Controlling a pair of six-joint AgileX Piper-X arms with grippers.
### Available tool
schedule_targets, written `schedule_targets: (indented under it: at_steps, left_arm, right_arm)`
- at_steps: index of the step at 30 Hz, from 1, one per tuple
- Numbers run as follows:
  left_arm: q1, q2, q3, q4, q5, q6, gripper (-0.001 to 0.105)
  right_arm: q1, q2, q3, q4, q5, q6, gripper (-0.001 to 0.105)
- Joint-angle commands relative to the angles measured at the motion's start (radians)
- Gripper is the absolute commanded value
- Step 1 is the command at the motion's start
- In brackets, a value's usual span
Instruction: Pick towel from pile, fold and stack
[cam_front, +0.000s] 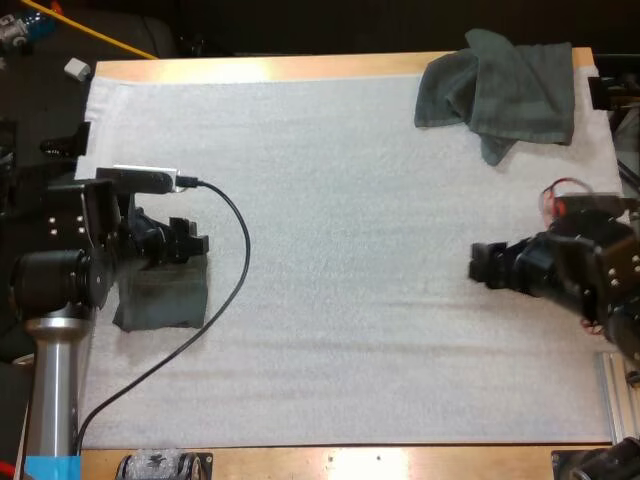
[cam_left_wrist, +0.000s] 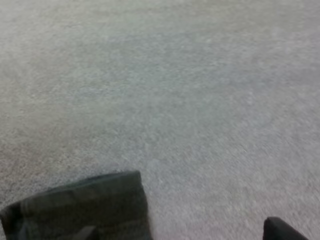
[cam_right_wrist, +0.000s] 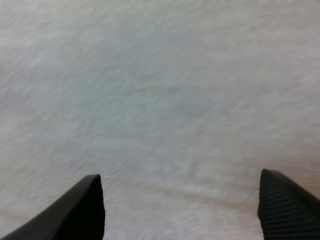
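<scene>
1 folded towel is seen lying flat on the white mat at its left side, so 1 fold-and-place is judged done and the stack is judged started with 1 piece. the crumpled towel pile is seen at the far right corner of the mat, well apart from the folded one; how many towels are in it cannot be told, so at least 1 more pick, fold and stack is judged left. the left gripper is held over the far edge of the folded towel, fingers spread, nothing pinched. the right gripper is held over bare mat at the right side, near side of the pile, fingers spread wide and nothing gripped. no bin, tray or basket is used here: both towels are laid straight on the mat, which is carried by the wooden table. the next pick is judged to be from the pile, nearest the right arm.
</scene>
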Motion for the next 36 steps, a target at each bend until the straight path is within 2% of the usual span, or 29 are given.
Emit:
schedule_targets:
  at_steps: [1, 3, 10, 16, 28, 36]
  left_arm:
    - [-0.026, -0.030, -0.007, 0.022, 0.007, -0.002, 0.062]
    - [-0.015, -0.022, -0.005, 0.017, -0.003, -0.003, 0.062]
    - [-0.013, -0.046, -0.005, 0.032, -0.007, 0.009, 0.062]
    - [-0.013, -0.069, -0.006, 0.046, -0.012, 0.017, 0.062]
    - [-0.014, -0.196, -0.004, 0.063, -0.012, 0.014, 0.062]
    - [-0.015, -0.357, -0.006, 0.086, -0.014, 0.015, 0.062]
  right_arm:
    - [-0.134, 0.005, 0.005, 0.013, -0.025, -0.066, 0.063]
    - [-0.093, 0.007, -0.003, -0.001, -0.014, -0.045, 0.063]
    - [-0.349, 0.010, -0.001, 0.056, -0.043, -0.143, 0.062]
    - [-0.477, -0.032, -0.001, 0.104, -0.041, -0.211, 0.063]
    - [-0.480, -0.178, -0.003, 0.133, -0.027, -0.282, 0.063]
    - [-0.475, -0.330, -0.005, 0.173, -0.029, -0.327, 0.063]
